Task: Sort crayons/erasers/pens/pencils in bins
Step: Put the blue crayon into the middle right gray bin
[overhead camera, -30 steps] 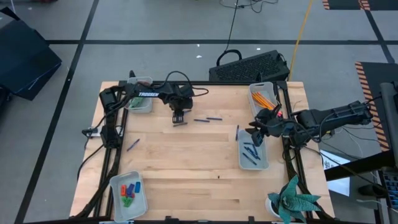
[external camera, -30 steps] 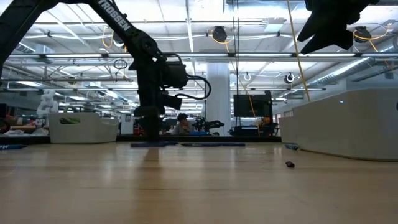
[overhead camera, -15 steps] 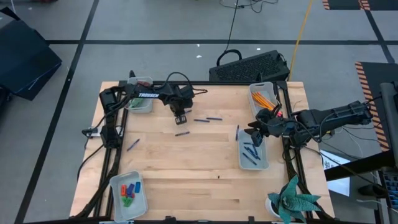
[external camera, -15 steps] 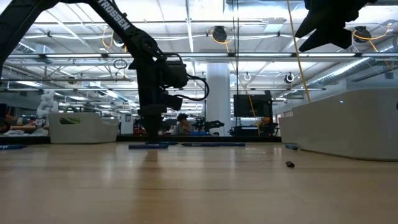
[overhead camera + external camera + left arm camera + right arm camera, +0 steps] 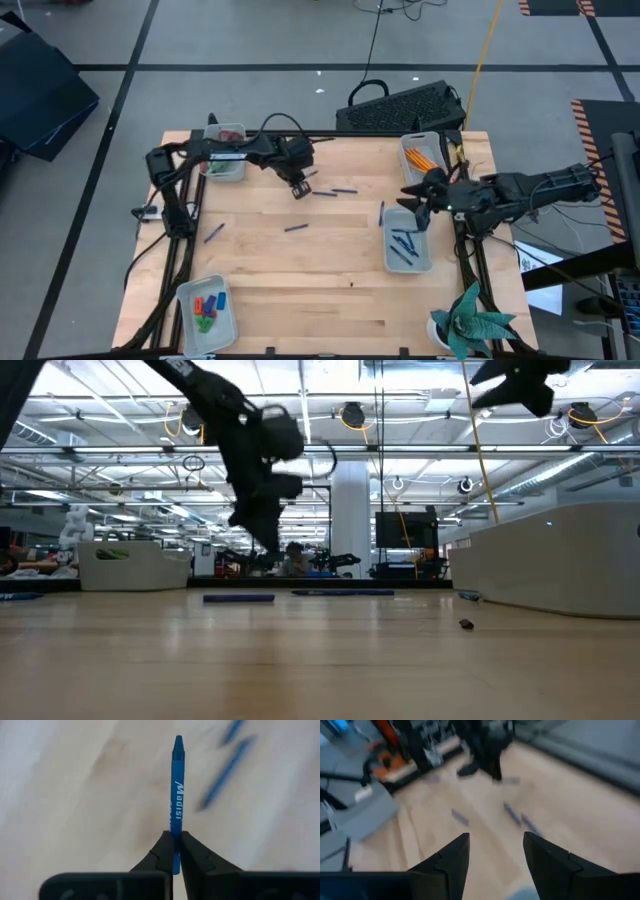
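A: Holding anything, that left gripper [image 5: 302,186]?

B: Yes. Its two dark fingers [image 5: 163,851] are pinched on a thin blue stick with white lettering [image 5: 177,795], which juts straight out past the tips. The lettered body and pointed end look like a crayon, though I cannot be sure. The gripper hangs above the light wooden table [image 5: 300,270] near the far edge, just beside a pair of thin dark blue crayons [image 5: 334,191] lying end to end.

A: And the right gripper [image 5: 419,207]?

B: Its fingers are spread apart with nothing between them. It hovers by the right edge, over the far end of a translucent grey-white bin [image 5: 424,262] that has several dark blue crayons [image 5: 402,245] in it.

A: Where is everything else?

B: Long orange pencils [image 5: 422,158] lie in another grey-white bin [image 5: 408,146] at the far right corner. Short red, green and blue erasers [image 5: 207,308] sit in the bin at the near left corner [image 5: 229,322]. A fourth bin [image 5: 228,168] is at the far left, partly under the left arm. Loose on the wood: one dark crayon [image 5: 295,228] mid-table, one [image 5: 214,232] towards the left, and one [image 5: 381,212] just beside the crayon bin.
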Robot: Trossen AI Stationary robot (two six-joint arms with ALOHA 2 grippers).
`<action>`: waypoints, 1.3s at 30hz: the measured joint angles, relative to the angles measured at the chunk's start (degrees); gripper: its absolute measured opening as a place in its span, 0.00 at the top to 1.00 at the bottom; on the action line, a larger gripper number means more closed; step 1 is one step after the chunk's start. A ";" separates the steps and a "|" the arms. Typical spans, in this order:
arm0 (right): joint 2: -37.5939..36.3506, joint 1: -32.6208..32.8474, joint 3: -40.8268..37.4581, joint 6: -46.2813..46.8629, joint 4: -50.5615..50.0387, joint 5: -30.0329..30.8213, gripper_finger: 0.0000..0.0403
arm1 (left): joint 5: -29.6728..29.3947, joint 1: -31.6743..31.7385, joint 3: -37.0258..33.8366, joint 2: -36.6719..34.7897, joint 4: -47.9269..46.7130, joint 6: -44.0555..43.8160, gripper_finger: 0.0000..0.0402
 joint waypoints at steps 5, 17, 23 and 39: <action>-0.37 0.00 0.00 -12.22 10.45 9.87 0.55 | 6.19 -4.11 -0.01 -7.45 12.84 -9.28 0.98; 4.74 -5.22 0.02 -21.25 33.74 2.15 0.41 | -0.38 -20.97 0.13 -9.49 60.54 -21.91 0.97; 7.67 -5.16 0.02 -18.35 43.79 -11.73 0.44 | -4.79 -25.63 0.07 -9.61 63.18 -16.89 0.95; 19.35 -5.15 0.02 -18.10 62.99 -15.87 0.71 | -4.67 -26.29 0.07 -9.99 63.28 -13.49 0.93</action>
